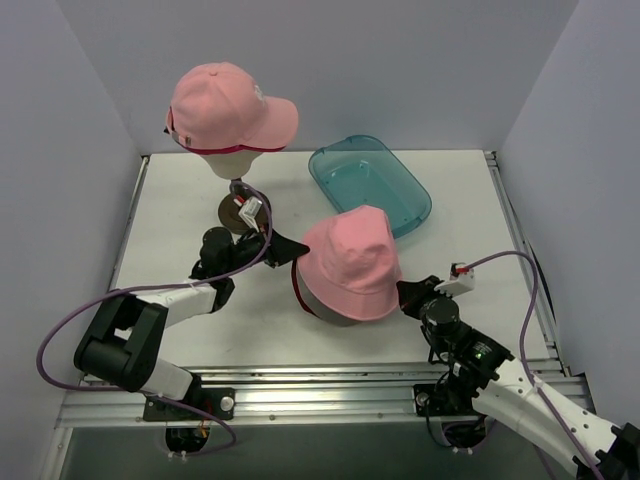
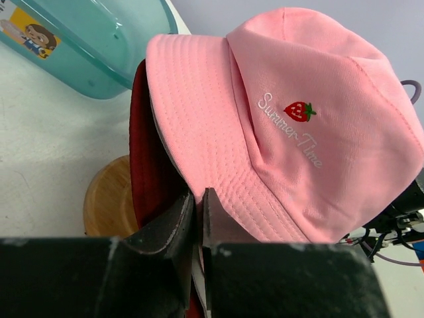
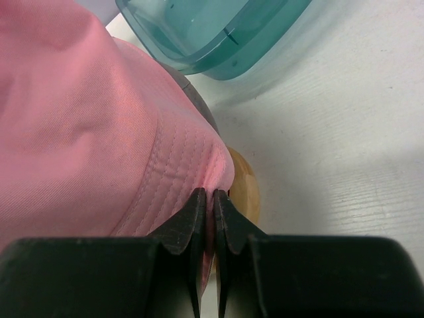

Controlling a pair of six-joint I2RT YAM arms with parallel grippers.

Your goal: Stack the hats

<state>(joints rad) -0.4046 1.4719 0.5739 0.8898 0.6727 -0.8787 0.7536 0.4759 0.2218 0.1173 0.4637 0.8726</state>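
Pink bucket hat (image 1: 350, 262) sits mid-tabletop (image 1: 250, 335) over the dark red hat (image 1: 299, 287), with your left gripper (image 1: 283, 248) and right gripper (image 1: 410, 291) at opposite brim edges. Left wrist: the jaws are nearly closed, pinching the brim below "Summer Time", and uneven pulling could drag the hat beneath askew. Right wrist: the jaws nip only the brim's very edge, so it may slip.

Teal tray (image 1: 370, 182) lies on the table (image 1: 470, 215), near the cream head form (image 1: 232, 162).
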